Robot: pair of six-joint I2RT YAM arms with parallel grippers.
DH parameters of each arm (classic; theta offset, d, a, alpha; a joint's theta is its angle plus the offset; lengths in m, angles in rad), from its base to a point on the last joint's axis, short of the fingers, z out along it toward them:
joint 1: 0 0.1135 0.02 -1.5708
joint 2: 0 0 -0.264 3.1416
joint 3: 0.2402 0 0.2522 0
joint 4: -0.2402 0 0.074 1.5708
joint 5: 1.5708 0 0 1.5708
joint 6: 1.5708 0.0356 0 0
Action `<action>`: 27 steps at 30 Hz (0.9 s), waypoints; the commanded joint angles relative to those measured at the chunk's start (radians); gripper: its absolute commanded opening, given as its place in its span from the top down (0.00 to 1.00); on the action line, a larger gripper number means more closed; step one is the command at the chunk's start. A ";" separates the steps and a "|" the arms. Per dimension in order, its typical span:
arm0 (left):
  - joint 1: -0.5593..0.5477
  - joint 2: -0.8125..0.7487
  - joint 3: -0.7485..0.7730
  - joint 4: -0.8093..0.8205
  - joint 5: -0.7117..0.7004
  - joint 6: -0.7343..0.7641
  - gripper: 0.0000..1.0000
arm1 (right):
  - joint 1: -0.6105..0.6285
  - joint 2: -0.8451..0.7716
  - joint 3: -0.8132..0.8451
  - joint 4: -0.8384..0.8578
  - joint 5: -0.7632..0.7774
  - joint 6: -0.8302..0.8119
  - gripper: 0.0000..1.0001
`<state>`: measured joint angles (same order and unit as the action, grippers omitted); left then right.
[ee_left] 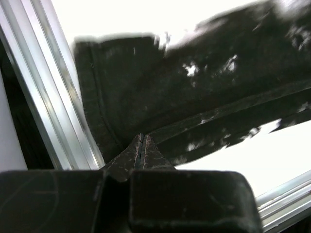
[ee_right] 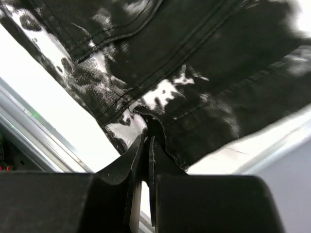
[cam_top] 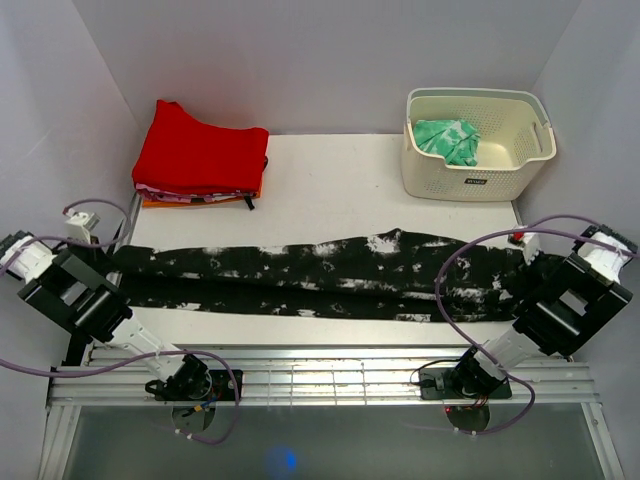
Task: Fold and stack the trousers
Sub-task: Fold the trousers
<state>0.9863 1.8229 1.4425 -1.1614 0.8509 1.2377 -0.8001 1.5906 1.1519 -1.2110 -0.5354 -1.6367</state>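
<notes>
White table [cam_top: 330, 170]: trousers [cam_top: 320, 270] stretched across, clothes stack [cam_top: 200, 155], cream basket [cam_top: 470, 182].

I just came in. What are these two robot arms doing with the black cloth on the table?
The two arms are handling the black, white-splattered trousers, which lie stretched at full length across the table. The left arm has its jaws shut on the left end, and the right arm has its jaws shut on the right end. At the back left sits a stack of folded clothes, red on top. At the back right, a basket holds a green cloth.
</notes>
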 commanded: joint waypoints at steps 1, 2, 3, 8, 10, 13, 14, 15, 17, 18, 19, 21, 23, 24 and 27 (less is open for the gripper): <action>0.060 -0.025 -0.141 0.188 -0.094 0.137 1.00 | -0.007 -0.046 -0.131 0.212 0.132 -0.068 0.92; 0.055 -0.027 -0.175 0.219 -0.111 0.128 1.00 | -0.001 -0.043 -0.185 0.258 0.140 -0.061 0.92; 0.048 -0.022 -0.206 0.248 -0.134 0.103 1.00 | 0.010 -0.038 -0.205 0.272 0.149 -0.045 0.92; 0.003 0.010 -0.298 0.391 -0.223 0.031 1.00 | 0.016 -0.008 -0.238 0.327 0.170 -0.017 0.92; -0.005 0.015 -0.297 0.410 -0.230 0.016 1.00 | 0.016 0.005 -0.207 0.314 0.172 -0.009 0.92; -0.006 0.010 -0.274 0.398 -0.219 0.011 1.00 | 0.016 0.008 -0.143 0.254 0.146 -0.005 0.92; -0.005 0.006 -0.255 0.390 -0.216 0.012 1.00 | 0.016 0.002 -0.130 0.243 0.138 -0.009 0.92; -0.005 0.003 -0.243 0.364 -0.204 0.017 1.00 | 0.016 -0.006 -0.109 0.220 0.127 -0.012 0.92; -0.005 0.001 -0.200 0.312 -0.193 0.052 1.00 | 0.019 -0.018 -0.090 0.191 0.132 -0.023 0.92; 0.002 -0.007 -0.183 0.280 -0.175 0.069 0.92 | 0.024 -0.021 -0.080 0.173 0.143 -0.029 0.81; 0.012 -0.013 -0.168 0.205 -0.152 0.095 0.83 | 0.024 -0.026 -0.060 0.139 0.153 -0.038 0.68; 0.050 -0.040 -0.122 0.126 -0.077 0.201 0.65 | 0.010 -0.037 -0.035 0.105 0.170 -0.064 0.44; 0.067 -0.060 -0.088 0.020 -0.047 0.250 0.57 | 0.002 -0.053 0.035 0.021 0.152 -0.086 0.39; 0.074 -0.074 -0.044 -0.073 -0.038 0.311 0.48 | 0.002 -0.057 0.066 -0.013 0.125 -0.090 0.37; 0.074 -0.100 0.021 -0.191 0.010 0.379 0.31 | 0.036 -0.075 0.183 -0.101 0.043 -0.027 0.30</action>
<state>1.0378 1.8164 1.3727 -1.1790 0.7502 1.4715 -0.7902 1.5761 1.2259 -1.1790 -0.4061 -1.6848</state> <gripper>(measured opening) 0.656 0.681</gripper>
